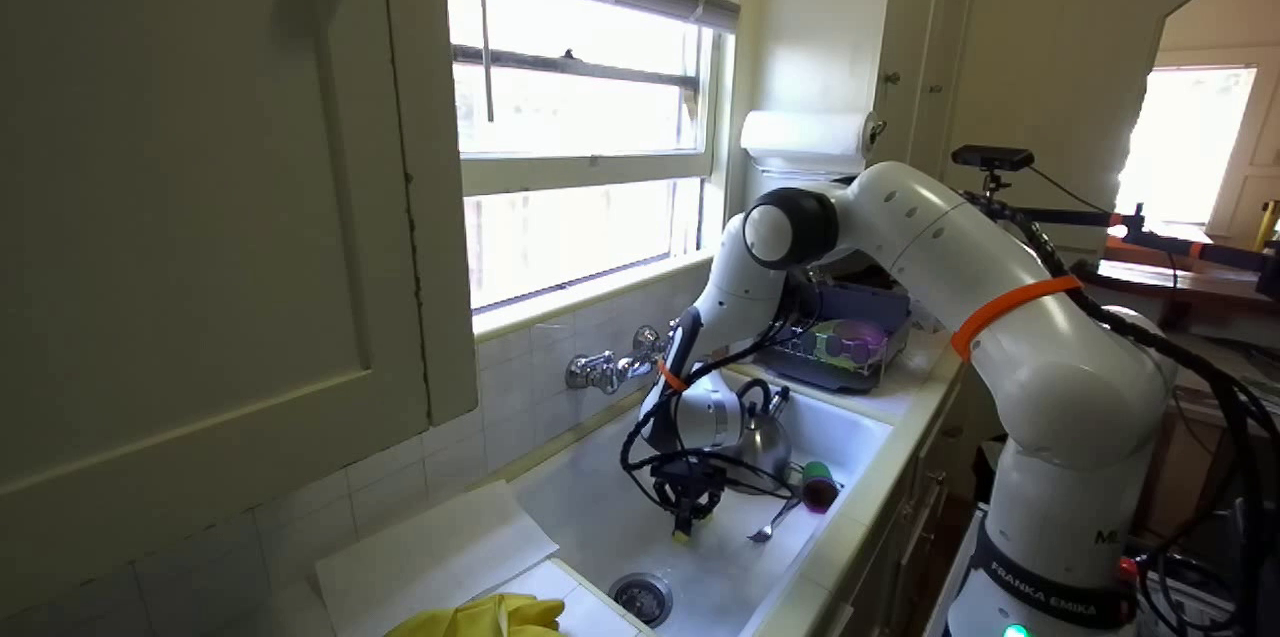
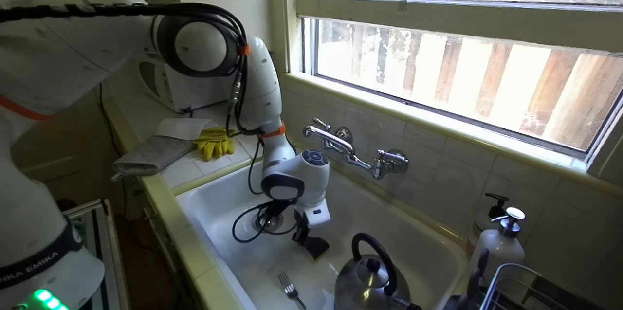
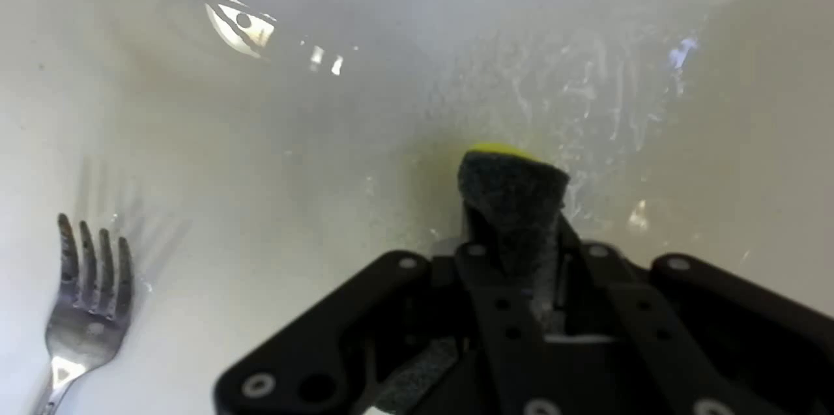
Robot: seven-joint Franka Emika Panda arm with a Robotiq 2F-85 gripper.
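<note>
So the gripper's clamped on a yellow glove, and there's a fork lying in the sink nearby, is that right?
Not quite: the wrist view shows the gripper clamped on a dark sponge with a yellow edge, not a glove. The rest holds: a fork lies in the sink nearby.

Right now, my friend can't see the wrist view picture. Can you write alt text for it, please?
A black gripper pinches a dark sponge with a yellow edge over a shiny white sink. At the picture's left lies a metal fork, prongs toward the top, handle cut off below.
</note>
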